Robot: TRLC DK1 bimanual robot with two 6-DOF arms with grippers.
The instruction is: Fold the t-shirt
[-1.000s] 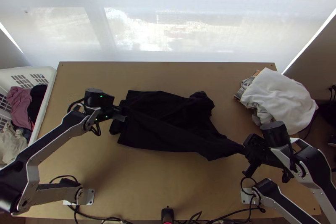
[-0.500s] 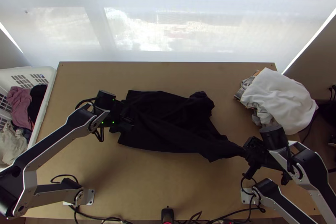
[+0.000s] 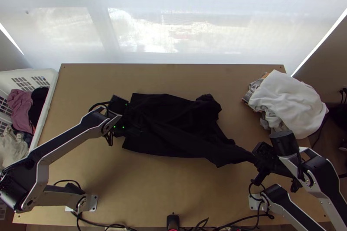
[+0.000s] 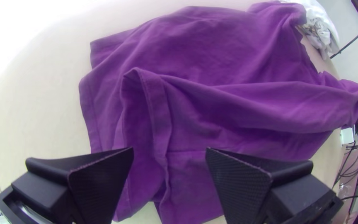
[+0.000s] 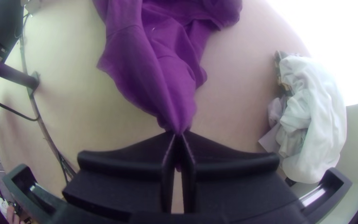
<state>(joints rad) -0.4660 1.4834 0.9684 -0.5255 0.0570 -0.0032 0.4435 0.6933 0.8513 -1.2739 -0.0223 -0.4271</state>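
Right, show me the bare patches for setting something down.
Bare table shows between the T-shirt and the bright window, and between the shirt and the small black device at the near edge. It's crowded at the white cloth pile, the left gripper and the right gripper.

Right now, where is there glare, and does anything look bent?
Top view: daylight glares through the sheer white blind beyond the light wooden table; folds barely show in the dark cloth t-shirt. Left wrist view: glare, the table's edge bowed. Right wrist view: glare, dark corners.
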